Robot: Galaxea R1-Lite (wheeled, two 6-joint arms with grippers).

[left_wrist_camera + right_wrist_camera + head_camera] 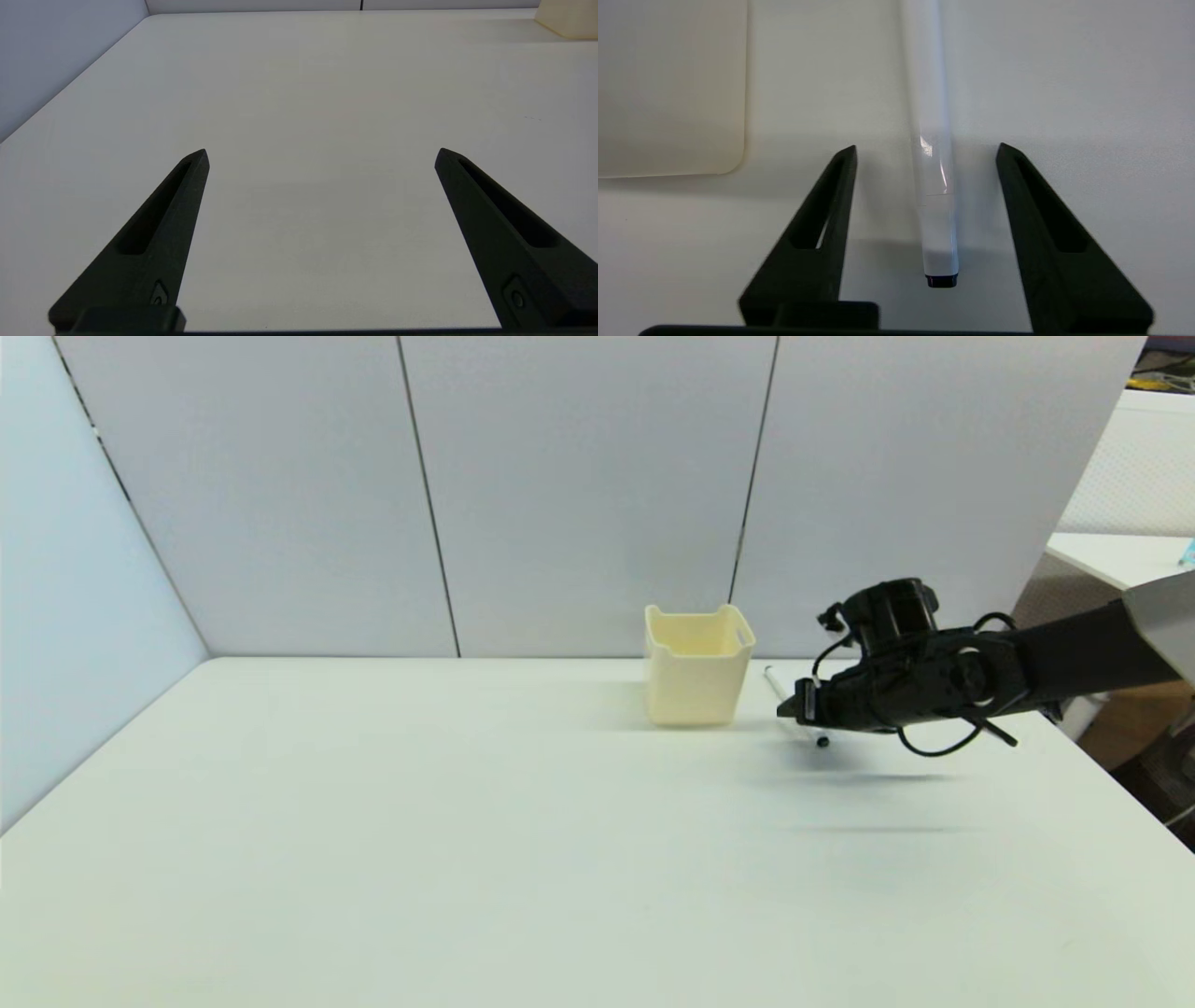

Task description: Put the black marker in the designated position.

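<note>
Fingers [831, 210] of the right gripper [927, 151] stood apart, one on each side of the black marker [931, 140] with a gap to either, closed on nothing. That marker lay flat on the white table [467, 859], just beside the cream bin [695, 663] on its right, one black tip near the gripper's base. The left gripper [322, 154] was parked low over bare table, its fingers spread wide, the bin far off.
</note>
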